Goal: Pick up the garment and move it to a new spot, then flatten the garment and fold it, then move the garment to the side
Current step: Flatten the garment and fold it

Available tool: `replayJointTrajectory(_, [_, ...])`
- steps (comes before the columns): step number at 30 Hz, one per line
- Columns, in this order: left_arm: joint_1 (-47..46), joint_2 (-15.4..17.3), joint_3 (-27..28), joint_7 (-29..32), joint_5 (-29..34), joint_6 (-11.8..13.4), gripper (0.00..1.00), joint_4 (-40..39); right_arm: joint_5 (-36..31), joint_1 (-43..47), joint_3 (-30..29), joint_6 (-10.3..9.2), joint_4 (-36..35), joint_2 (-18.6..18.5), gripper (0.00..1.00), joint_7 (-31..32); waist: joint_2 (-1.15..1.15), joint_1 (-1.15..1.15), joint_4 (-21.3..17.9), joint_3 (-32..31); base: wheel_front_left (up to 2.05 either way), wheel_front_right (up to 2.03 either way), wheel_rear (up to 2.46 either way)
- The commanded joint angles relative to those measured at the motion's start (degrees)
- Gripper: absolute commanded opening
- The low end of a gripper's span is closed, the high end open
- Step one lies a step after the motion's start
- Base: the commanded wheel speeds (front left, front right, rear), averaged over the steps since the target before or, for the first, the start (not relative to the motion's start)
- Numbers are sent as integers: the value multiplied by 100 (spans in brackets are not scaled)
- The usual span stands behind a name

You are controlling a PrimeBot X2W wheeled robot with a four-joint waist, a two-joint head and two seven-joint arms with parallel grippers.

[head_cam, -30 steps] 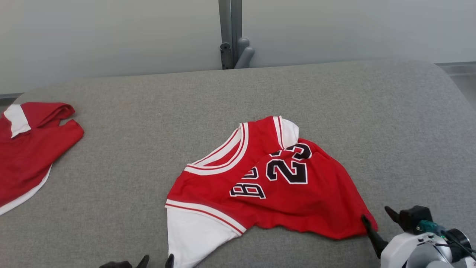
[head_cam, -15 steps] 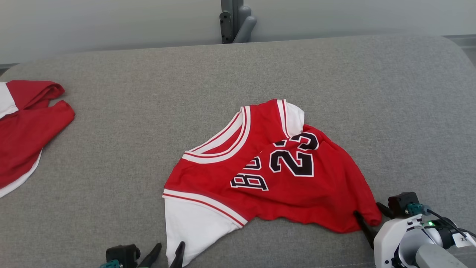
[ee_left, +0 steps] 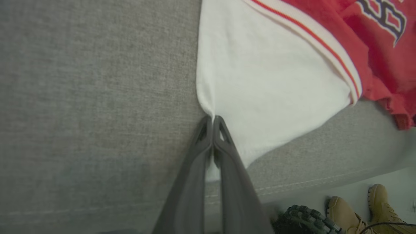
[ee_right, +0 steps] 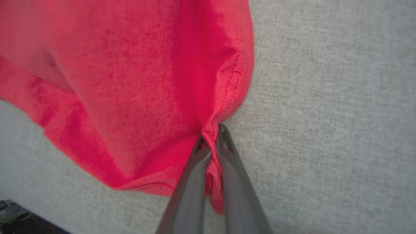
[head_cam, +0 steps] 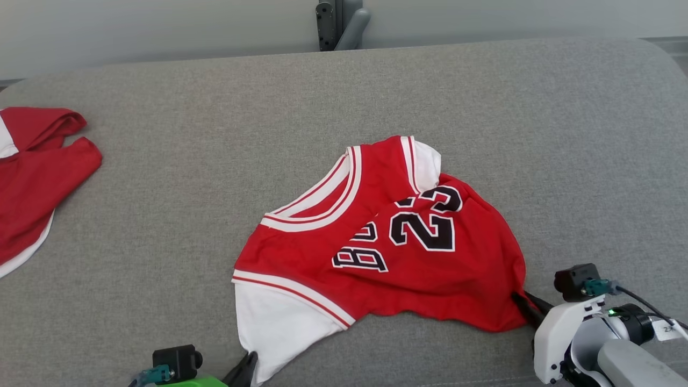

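The left end effector (ee_left: 213,118) was clamped together on the edge of the white sleeve (ee_left: 260,74) of the jersey (head_cam: 387,252), with a sliver of white cloth showing between its fingers. In the head view the bottom edge cut off most of this end effector. The right end effector (ee_right: 211,130) was pinched on the jersey's red hem corner, with cloth bunched between its fingers. The jersey lay crumpled on the gray table (head_cam: 484,107) near its front edge, its black lettering partly folded under beside a "23". A second red garment (head_cam: 32,177) at the table's left was cut off by the frame. Tan boots (ee_left: 357,208) showed blurred below the table edge.
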Motion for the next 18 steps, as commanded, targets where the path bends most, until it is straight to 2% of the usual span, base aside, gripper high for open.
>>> replayJointTrajectory(1, [176,-110,-92,237,-197,-24,0,-73,172,69,105,22,-84,-27,0,135,0,0,-17,40,0,0,0])
replayJointTrajectory(6, [12,291,94,685,-967,-26,0,-1827,843,-191,-390,12,-1383,-668,0,344,0,0,15,226,0,0,0])
replayJointTrajectory(9, [-247,679,312,1140,-1352,-28,0,-3011,839,-462,-758,12,-2339,-1222,0,838,0,0,58,435,0,0,0])
replayJointTrajectory(12, [-826,1024,640,1726,-1805,28,0,-3816,974,-916,-1222,13,-3199,-1494,0,1491,0,0,157,739,0,0,0])
replayJointTrajectory(15, [-1834,1215,889,2277,-2209,196,0,-4028,1023,-1611,-1652,10,-3703,-1561,0,2165,0,0,342,1112,0,0,0])
replayJointTrajectory(18, [-3201,1323,1060,2680,-2406,451,0,-3549,891,-2551,-1940,10,-3762,-1349,0,2728,0,0,558,1546,0,0,0])
